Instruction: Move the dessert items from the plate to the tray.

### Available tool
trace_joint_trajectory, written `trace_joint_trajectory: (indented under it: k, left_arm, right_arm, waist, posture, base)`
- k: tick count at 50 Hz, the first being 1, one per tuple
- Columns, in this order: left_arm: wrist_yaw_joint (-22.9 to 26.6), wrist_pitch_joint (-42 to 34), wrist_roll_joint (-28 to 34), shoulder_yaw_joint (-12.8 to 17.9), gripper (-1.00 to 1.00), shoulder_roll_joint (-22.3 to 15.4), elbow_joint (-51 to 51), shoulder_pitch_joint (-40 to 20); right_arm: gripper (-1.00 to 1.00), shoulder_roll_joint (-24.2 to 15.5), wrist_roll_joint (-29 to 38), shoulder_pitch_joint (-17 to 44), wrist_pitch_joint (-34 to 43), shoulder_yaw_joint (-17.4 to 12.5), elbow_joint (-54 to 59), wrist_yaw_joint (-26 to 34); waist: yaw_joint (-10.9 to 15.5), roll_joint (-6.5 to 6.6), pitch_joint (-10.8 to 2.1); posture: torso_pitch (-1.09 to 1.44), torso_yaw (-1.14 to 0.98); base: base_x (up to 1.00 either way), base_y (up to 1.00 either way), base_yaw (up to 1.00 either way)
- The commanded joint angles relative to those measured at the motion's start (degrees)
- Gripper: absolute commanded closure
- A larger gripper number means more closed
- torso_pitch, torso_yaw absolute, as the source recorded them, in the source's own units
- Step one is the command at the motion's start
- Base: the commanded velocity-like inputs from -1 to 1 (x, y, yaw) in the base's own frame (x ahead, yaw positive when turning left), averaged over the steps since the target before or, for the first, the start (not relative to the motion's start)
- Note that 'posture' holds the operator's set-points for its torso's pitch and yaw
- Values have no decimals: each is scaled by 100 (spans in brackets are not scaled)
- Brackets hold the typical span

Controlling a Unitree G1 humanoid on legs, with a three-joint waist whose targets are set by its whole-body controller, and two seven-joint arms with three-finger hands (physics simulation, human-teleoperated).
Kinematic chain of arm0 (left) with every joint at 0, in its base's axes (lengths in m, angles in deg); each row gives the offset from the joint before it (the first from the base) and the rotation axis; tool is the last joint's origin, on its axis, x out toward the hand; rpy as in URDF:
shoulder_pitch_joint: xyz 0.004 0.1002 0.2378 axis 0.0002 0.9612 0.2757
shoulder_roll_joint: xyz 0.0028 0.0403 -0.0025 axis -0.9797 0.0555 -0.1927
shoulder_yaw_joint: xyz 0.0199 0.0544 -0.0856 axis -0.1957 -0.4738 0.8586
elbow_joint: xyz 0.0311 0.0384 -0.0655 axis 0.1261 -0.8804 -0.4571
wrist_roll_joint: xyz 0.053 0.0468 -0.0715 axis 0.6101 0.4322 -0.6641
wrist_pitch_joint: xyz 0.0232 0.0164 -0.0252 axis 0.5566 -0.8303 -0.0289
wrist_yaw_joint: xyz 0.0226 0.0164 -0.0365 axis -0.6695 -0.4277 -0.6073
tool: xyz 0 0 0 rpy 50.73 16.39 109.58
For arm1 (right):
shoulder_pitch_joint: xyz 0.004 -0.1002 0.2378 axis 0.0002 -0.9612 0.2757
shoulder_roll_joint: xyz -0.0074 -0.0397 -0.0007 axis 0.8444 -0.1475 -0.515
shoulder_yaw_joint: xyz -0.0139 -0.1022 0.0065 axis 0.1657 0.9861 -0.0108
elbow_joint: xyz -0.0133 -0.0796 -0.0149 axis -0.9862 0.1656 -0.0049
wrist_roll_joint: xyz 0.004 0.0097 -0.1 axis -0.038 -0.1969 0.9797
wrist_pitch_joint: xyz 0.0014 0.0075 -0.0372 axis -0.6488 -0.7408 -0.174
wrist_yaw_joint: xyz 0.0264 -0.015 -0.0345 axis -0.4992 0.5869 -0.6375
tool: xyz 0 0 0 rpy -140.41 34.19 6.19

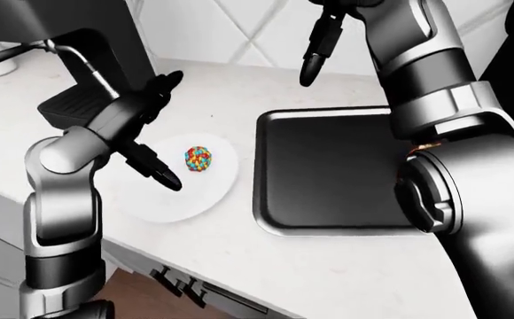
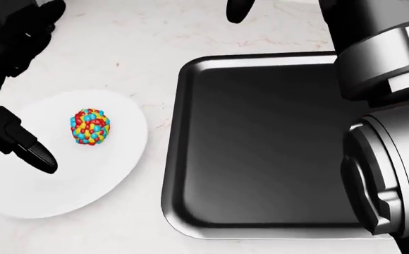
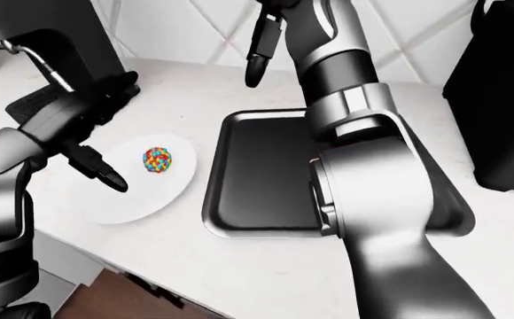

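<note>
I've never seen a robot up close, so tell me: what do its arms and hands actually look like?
Both arms are smooth silver-grey metal tubes joined by bulging rounded joints with black bands. The left hand and right hand are glossy black, with slim tapering fingers ending in blunt rounded tips. No cables or markings show.

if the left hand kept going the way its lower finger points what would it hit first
Probably the white plate just below the sprinkle ball; the left hand finger aims down-right and would likely miss the ball, though depth is unclear.
</note>
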Motion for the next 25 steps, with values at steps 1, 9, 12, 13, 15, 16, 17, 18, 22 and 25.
trace_joint_trajectory:
  k: [1,9,12,13,15,16,17,18,22,25]
  left_arm:
    - [-57,158,95,89,-100,-59,76,-206]
    - [-80,363,296,-14,-100,87,-218,-304]
    - [-97,364,339,-13,-100,146,-274,-351]
    - [-68,408,353,-36,-100,160,-236,-284]
    - [-73,407,371,-39,-100,197,-266,-318]
    - [-67,417,378,-47,-100,211,-269,-322]
    - [-79,399,385,-47,-100,237,-285,-339]
    - [-70,428,388,-64,-100,256,-290,-315]
    - [-146,544,429,-152,-100,372,-472,-365]
    - [-187,659,455,-179,-100,414,-627,-402]
  right_arm:
    - [-100,-65,-21,236,-59,-46,-223,-97]
    - [-100,-80,-30,115,-48,-52,-303,-103]
    - [-100,-87,-36,109,-40,-56,-318,-108]
    - [-100,-85,-37,77,-40,-55,-337,-107]
    - [-100,-95,-39,54,-47,-58,-328,-126]
    - [-100,-95,-46,54,-36,-64,-332,-127]
    - [-100,-101,-43,40,-34,-60,-349,-122]
    - [-100,-101,-44,35,-30,-61,-356,-125]
    - [-100,-100,-47,27,-22,-57,-371,-114]
    - [-100,-114,-45,24,2,-59,-399,-93]
  waist:
    - [8,5,-177]
    - [37,-21,-186]
    - [48,-33,-188]
    - [49,-36,-188]
    - [52,-40,-186]
    - [58,-42,-188]
    - [60,-44,-190]
    - [63,-46,-190]
    - [77,-57,-194]
    - [86,-65,-198]
  posture:
    - [0,42]
    - [0,42]
    - [0,42]
    - [0,42]
    - [0,42]
    - [0,42]
    - [0,42]
    - [0,42]
    - [0,42]
    - [0,42]
  base:
    - [0,0,0]
    - [0,0,0]
    - [0,0,0]
    - [0,0,0]
    - [0,0,0]
    - [0,0,0]
    - [0,0,0]
    - [0,0,0]
    - [0,0,0]
    - [0,0,0]
